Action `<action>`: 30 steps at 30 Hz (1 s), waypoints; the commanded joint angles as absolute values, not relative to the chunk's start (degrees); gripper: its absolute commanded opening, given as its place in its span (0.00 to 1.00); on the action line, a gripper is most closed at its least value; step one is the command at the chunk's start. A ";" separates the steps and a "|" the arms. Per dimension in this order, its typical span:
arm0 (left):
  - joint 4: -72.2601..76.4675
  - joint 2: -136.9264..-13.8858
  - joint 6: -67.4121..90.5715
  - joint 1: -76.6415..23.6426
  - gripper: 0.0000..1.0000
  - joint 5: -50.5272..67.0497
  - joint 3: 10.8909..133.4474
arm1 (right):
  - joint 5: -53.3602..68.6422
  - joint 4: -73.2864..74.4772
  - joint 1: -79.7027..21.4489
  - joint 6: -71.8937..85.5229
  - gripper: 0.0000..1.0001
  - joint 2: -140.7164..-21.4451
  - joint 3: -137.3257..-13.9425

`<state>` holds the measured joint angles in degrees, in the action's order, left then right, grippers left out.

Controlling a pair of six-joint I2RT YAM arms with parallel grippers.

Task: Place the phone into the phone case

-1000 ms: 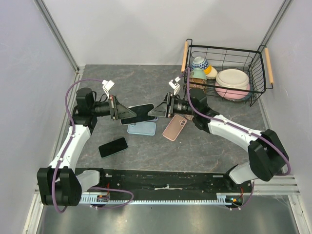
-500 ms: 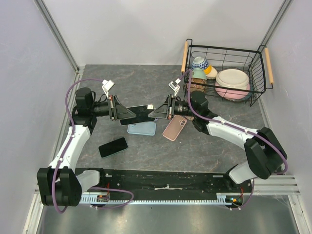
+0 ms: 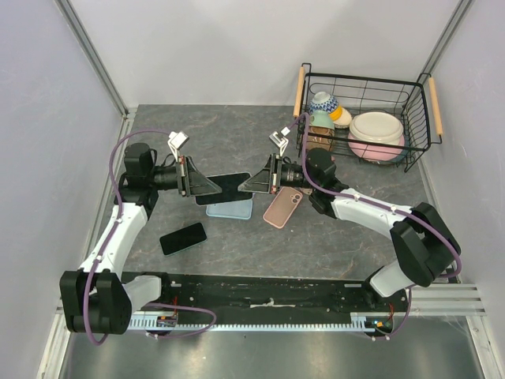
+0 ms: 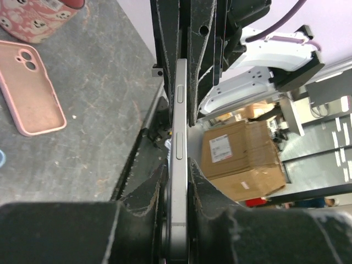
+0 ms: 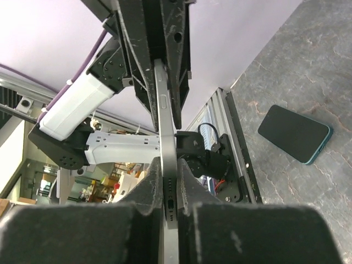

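Blue is the target here: the light-blue rectangular phone case [image 3: 235, 210] lies flat on the grey marbled table [image 3: 237, 134], and we've got the dark flat phone [image 3: 226, 188] hanging right over its far edge.

Compared with a second ago, the phone has stayed at about the same height but now covers slightly more of that case. The two arms have also crept a little closer to each other. Small change, but to us it reads as transport still, not the lowering step yet.

The left gripper [image 3: 211, 188] is clamped on one short end of the phone and the right gripper [image 3: 246, 185] on the other. Both wrist views show the thin grey edge pinched tight between the fingers [image 4: 206, 181], so neither hand is free.

We can't tell from overhead whether the phone touches the case yet.

What worries us is that the corners have to line up with the case lip, and fingers gripping both ends may get in the way of seating it.

The pink phone case [image 3: 282, 207] sits just beside on the right. A teal-edged dark phone [image 3: 183, 238] lies nearer the left arm's base, well apart.
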<state>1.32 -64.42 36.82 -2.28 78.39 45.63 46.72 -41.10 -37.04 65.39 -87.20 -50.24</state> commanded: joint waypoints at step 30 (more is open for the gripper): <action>-25.83 -65.47 19.69 -2.37 0.75 41.33 54.40 | 34.29 -6.09 -37.44 42.99 0.00 -78.31 -54.05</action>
